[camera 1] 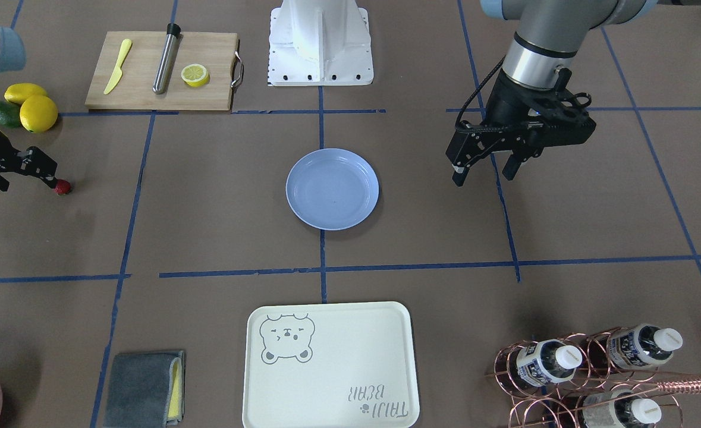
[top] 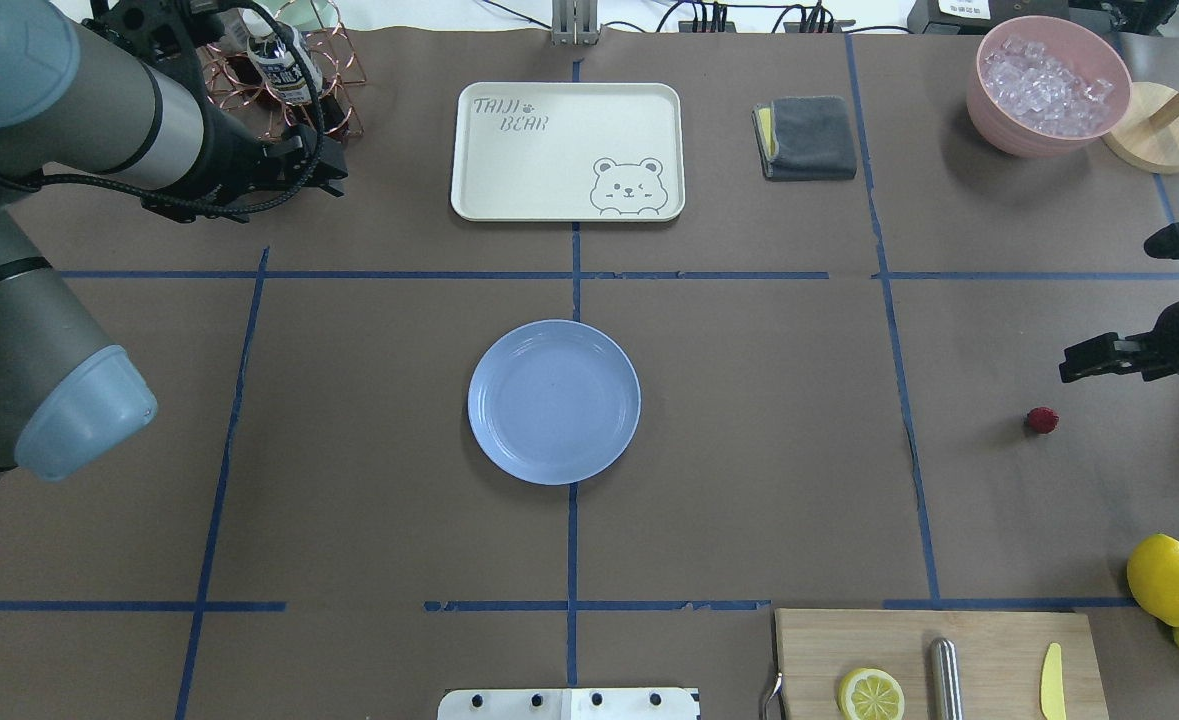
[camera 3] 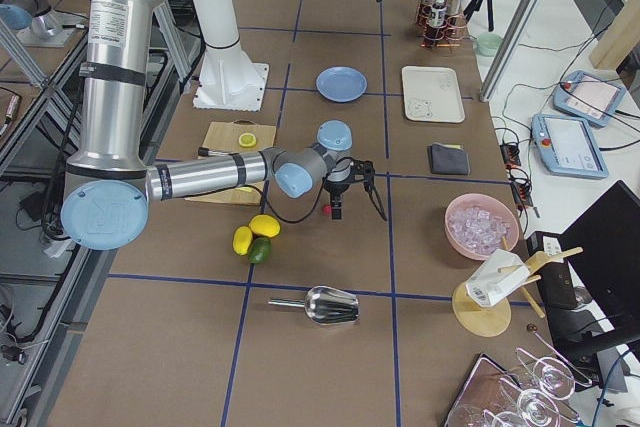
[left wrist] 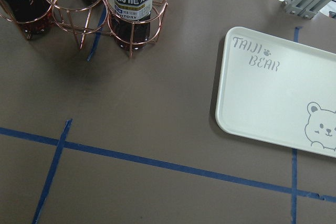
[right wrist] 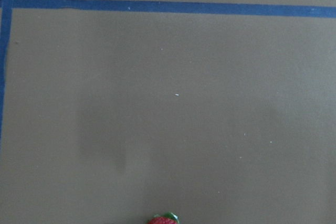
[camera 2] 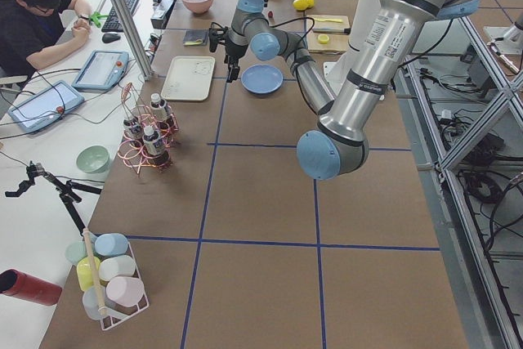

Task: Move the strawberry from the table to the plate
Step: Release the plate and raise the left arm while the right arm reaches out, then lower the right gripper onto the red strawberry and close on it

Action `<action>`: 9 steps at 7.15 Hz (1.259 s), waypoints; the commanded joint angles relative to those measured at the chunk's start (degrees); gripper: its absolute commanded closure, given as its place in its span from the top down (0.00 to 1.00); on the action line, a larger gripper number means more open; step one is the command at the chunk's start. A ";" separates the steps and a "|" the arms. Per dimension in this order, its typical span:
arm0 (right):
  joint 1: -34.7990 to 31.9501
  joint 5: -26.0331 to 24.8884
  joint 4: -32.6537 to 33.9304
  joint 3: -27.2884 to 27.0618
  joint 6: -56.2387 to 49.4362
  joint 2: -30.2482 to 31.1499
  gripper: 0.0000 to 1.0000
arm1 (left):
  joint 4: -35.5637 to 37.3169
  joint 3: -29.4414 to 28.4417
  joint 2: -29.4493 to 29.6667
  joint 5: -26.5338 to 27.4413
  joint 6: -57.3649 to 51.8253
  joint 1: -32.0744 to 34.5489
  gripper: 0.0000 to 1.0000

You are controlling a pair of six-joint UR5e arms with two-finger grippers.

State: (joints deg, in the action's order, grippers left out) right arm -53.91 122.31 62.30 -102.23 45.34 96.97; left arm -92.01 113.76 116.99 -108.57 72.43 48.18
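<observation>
Brown paper table w/ blue tape grid, and the light-blue plate sits dead centre. My left gripper hangs over the table on its own side, jaws wide apart, holding nothing. My right gripper is low near the table's right edge, also spread open & empty afaict. Strawberry is on the table just beside a right fingertip, well apart from the plate.

Red strawberry, light-blue plate, brown blue-gridded table
</observation>
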 commanded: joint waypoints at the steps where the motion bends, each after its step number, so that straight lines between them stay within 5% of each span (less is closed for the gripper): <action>1: 2.21 -0.06 -0.25 1.51 1.32 -2.22 1.00 | -0.01 -0.12 0.00 -0.07 -0.01 -0.10 1.00; 7: 4.42 -0.32 0.28 3.88 2.47 -2.49 0.96 | -0.18 -0.21 0.08 -0.15 0.08 -0.19 1.00; 9: 4.51 -0.23 -0.07 4.14 2.47 -2.40 0.84 | -0.18 -0.29 0.08 -0.15 0.08 -0.19 1.00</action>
State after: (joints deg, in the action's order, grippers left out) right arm -49.45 122.01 62.50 -98.26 47.81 94.50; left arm -92.19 113.52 117.06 -108.67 72.51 47.99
